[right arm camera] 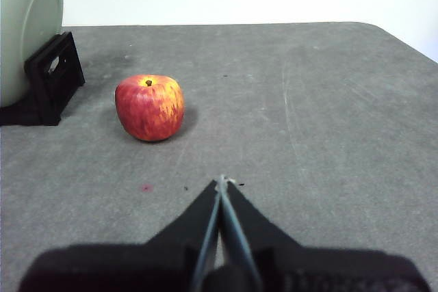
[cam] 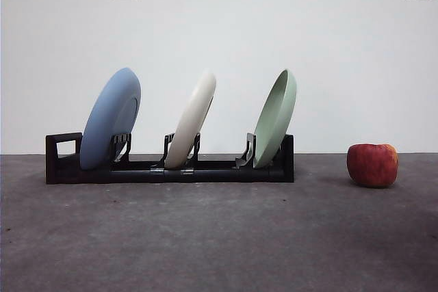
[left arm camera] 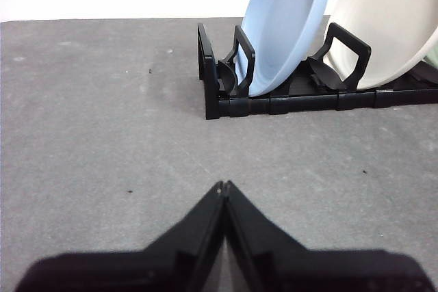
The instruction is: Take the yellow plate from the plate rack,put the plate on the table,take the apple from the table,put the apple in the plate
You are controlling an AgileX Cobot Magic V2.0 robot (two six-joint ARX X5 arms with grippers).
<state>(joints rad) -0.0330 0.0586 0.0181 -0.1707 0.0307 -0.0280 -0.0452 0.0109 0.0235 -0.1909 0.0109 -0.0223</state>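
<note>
the table (cam: 219, 237) carried the rack (cam: 171, 169) at left, long axis left to right. the yellow plate (cam: 191, 120) stood on edge in its middle slot, between a blue plate (cam: 109, 117) and a green plate (cam: 276, 117); the apple (cam: 372, 165) lay right of the rack. the left gripper (left arm camera: 223, 186) was nearer the plate, jaws clenched, empty; the right gripper (right arm camera: 221, 181) likewise, near the apple. the plate's far rim was cut off.

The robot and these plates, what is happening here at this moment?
Nothing is being handled yet. The yellow plate stands in the middle of the rack, between a blue plate and a green plate. The apple sits on the table, beside the rack's green-plate end. The left claw and right claw are both shut, holding nothing.
</note>
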